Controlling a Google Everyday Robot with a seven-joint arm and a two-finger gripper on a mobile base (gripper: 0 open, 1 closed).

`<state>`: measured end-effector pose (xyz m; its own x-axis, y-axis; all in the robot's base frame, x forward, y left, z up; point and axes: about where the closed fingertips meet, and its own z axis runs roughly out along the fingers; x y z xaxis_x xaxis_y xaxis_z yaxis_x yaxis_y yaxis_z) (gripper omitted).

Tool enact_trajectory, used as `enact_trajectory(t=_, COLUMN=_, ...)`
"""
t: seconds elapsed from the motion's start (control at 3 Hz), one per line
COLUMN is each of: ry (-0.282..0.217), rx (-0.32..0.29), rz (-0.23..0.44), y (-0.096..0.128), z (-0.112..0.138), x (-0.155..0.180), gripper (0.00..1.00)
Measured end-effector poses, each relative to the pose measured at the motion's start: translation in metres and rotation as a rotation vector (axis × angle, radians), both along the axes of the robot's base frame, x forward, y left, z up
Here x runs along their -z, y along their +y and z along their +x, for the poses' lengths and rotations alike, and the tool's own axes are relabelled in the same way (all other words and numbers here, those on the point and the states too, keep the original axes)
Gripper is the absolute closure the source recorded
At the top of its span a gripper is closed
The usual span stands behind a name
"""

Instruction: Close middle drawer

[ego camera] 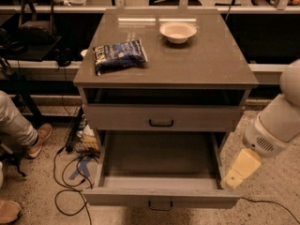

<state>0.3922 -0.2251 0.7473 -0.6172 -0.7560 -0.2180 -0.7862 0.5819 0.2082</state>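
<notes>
The middle drawer [159, 197] is pulled far out of the grey cabinet, low in the camera view. Its low front carries a small black bar handle [160, 204], and its plain grey inside holds nothing. My gripper [241, 168], cream coloured on the end of a white arm [276, 125], hangs just right of the drawer's right front corner, beside its right side wall. It is close to the drawer, and I cannot tell whether it touches it.
Above the open drawer is another grey drawer front [161, 118] with a black handle. The cabinet top [201, 60] holds a blue snack bag [119, 55] and a white bowl [177, 31]. Cables [70, 182] and a person's legs and shoes [23, 135] are on the floor at left.
</notes>
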Motion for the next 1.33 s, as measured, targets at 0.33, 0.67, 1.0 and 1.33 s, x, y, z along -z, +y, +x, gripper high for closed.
enact_trajectory(t=0.33, ry=0.124, rx=0.121, rz=0.012, y=-0.014, z=-0.026, x=0.069, gripper=0.23)
enact_trajectory(t=0.67, ry=0.223, rx=0.213, rz=0.035, y=-0.025, z=-0.054, x=0.127, gripper=0.45)
enact_trajectory(t=1.0, ry=0.303, rx=0.273, rz=0.048, y=-0.026, z=-0.077, x=0.187, gripper=0.7)
enact_trajectory(t=1.33, ry=0.327, rx=0.353, rz=0.054, y=-0.022, z=-0.083, x=0.241, gripper=0.92)
